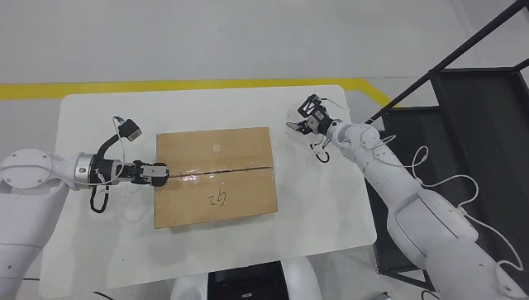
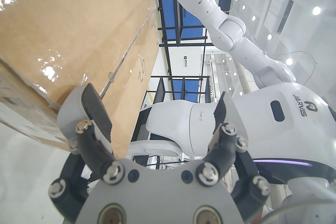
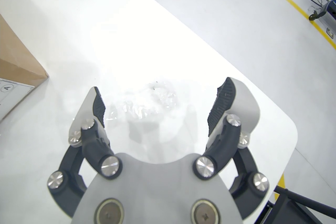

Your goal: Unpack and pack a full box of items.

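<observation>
A closed brown cardboard box (image 1: 216, 176) sits mid-table, its top flaps sealed by clear tape along the centre seam (image 1: 219, 169). My left gripper (image 1: 162, 173) is open at the box's left edge, level with the seam; in the left wrist view one finger (image 2: 94, 107) lies against the box's top corner (image 2: 65, 25). My right gripper (image 1: 298, 126) is open just off the box's far right corner, over the bare table. In the right wrist view a crumpled piece of clear tape (image 3: 147, 104) lies on the table between its fingers, and the box corner (image 3: 23, 70) shows beside it.
The white table (image 1: 331, 209) has free room to the right of the box and along the far side. A black metal frame (image 1: 463, 126) stands off the table's right edge. A yellow floor line (image 1: 207, 88) runs behind the table.
</observation>
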### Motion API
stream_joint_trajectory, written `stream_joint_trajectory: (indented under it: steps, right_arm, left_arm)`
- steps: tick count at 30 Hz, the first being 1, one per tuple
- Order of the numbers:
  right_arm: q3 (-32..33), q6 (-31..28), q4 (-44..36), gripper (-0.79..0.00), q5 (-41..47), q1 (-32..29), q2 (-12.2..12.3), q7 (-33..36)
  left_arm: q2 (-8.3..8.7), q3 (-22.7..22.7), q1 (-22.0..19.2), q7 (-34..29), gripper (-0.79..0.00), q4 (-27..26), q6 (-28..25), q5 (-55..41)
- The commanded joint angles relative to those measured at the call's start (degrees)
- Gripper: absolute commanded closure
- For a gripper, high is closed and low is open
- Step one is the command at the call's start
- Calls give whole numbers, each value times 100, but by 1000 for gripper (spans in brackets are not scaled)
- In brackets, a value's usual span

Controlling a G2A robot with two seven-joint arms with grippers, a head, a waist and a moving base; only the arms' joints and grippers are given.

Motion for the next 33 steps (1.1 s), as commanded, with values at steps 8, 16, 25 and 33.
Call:
stream_joint_trajectory:
  steps: [8,16,25,33]
  right_arm:
    - [-12,108,250,-489,216,50,-190,232]
    - [-34,318,412,-686,276,85,-327,437]
    - [-23,652,551,-785,384,102,-470,607]
    - [-62,677,601,-600,353,114,-574,588]
  left_arm:
    - [0,0,0,0,-785,0,0,0]
    - [0,0,0,0,-785,0,0,0]
    - [0,0,0,0,-785,0,0,0]
    - [0,0,0,0,-785,0,0,0]
